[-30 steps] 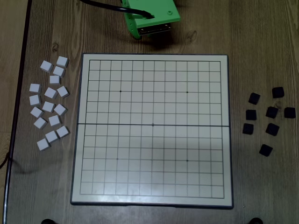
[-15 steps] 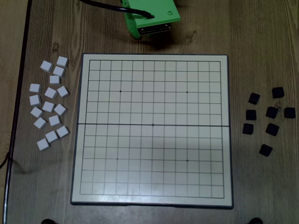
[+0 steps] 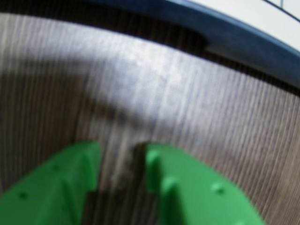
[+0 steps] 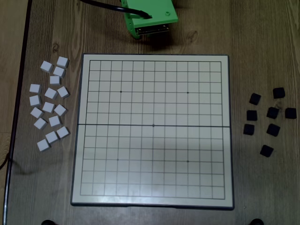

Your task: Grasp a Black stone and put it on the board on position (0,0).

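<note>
Several black stones (image 4: 273, 112) lie loose on the wooden table to the right of the board (image 4: 154, 140) in the overhead view. No stone sits on the board's grid. My green arm (image 4: 150, 16) is beyond the board's top edge, far from the stones. In the wrist view my gripper (image 3: 123, 149) hovers low over bare wood with a narrow gap between its green fingers (image 3: 70, 183) and nothing in it. The board's dark rim (image 3: 243, 42) crosses the top of that view.
A cluster of white square blocks (image 4: 49, 105) lies left of the board. The table's left edge (image 4: 18, 93) runs down the overhead view, and a black cable (image 4: 101, 4) leads to the arm.
The green arm has barely moved in the overhead view. Stones and board have not moved.
</note>
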You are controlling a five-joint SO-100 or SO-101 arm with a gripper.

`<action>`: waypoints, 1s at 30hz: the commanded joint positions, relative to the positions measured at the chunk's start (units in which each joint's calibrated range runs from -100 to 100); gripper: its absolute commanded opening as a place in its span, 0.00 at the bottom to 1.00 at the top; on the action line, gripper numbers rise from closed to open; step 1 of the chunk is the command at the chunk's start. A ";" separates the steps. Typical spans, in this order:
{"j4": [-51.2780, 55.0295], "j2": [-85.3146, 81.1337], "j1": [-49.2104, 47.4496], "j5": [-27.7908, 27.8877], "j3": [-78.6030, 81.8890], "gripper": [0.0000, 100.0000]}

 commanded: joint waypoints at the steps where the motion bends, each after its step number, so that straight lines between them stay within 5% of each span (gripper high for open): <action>1: 2.55 0.81 0.35 -0.10 0.62 0.09; 24: 2.30 0.81 -0.93 0.49 0.62 0.07; 30: -1.01 5.30 -5.02 -4.35 0.33 0.06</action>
